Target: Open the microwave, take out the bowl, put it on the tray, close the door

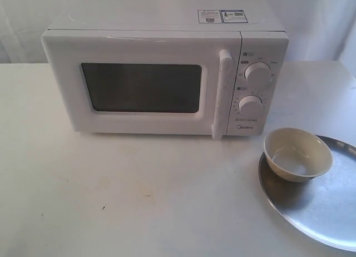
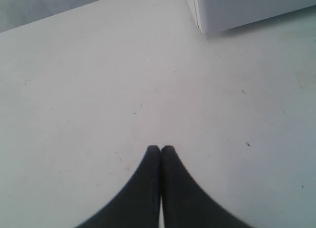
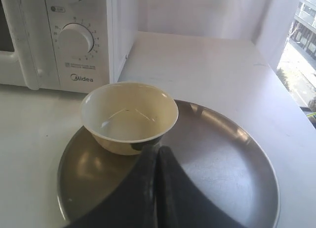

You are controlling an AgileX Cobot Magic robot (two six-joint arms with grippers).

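Observation:
The white microwave stands at the back of the table with its door shut and the bar handle upright. The cream bowl sits upright on the far-left part of the silver tray, at the right. In the right wrist view my right gripper is shut and empty, just short of the bowl over the tray. My left gripper is shut and empty over bare table, with a microwave corner ahead. Neither gripper shows in the exterior view.
The white table spreads in front of the microwave. The tray runs off the right edge of the exterior view. A white backdrop hangs behind. Two dials sit right of the door.

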